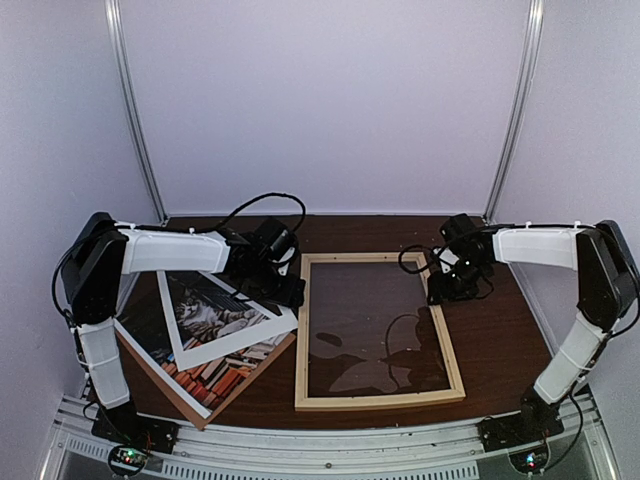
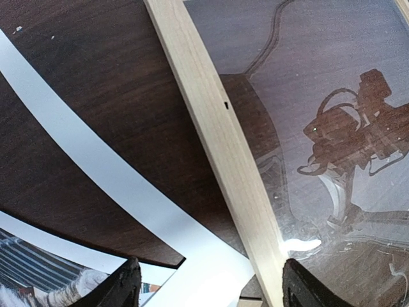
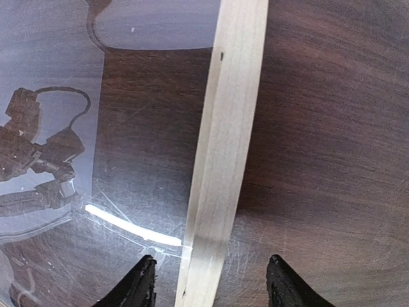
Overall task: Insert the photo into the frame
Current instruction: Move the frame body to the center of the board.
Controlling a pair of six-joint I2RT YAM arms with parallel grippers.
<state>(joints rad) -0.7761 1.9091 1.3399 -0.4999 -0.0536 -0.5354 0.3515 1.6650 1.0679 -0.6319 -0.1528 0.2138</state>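
The frame (image 1: 378, 400), thin light wood rails around a reflective pane, lies flat at the table's centre. The photo (image 1: 205, 305), a cat above red and orange books, lies left of it under a white mat border (image 1: 268, 322). My left gripper (image 1: 290, 292) is open at the mat's right corner, beside the frame's left rail (image 2: 217, 128). That corner and the rail both show between its fingers (image 2: 124, 288). A sliver of the photo (image 2: 38, 281) shows at lower left. My right gripper (image 1: 447, 290) is closing, its fingers (image 3: 137, 284) standing either side of the frame's right rail (image 3: 223, 147).
A brown backing board (image 1: 165, 385) lies under the photo, reaching the table's near-left edge. Black cables loop behind both wrists. Dark wood table (image 1: 500, 330) lies to the right of the frame. White walls enclose the back and sides.
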